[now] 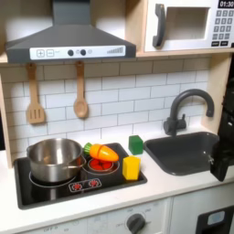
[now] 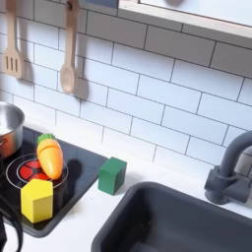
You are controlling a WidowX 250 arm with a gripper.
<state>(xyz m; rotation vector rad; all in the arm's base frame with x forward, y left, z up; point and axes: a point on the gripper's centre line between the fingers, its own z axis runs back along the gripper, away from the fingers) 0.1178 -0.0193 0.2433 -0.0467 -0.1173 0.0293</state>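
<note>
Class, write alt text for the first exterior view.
A toy kitchen stove holds a steel pot, a carrot and a yellow block. A green block sits beside the dark sink; the black pincer hangs at the right edge.

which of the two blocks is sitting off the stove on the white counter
The green block. It stands on the white counter just past the stove's edge, while the yellow block sits on the black stove top.

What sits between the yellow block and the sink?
In both exterior views, a green block stands on the counter between the yellow block and the sink.
</note>
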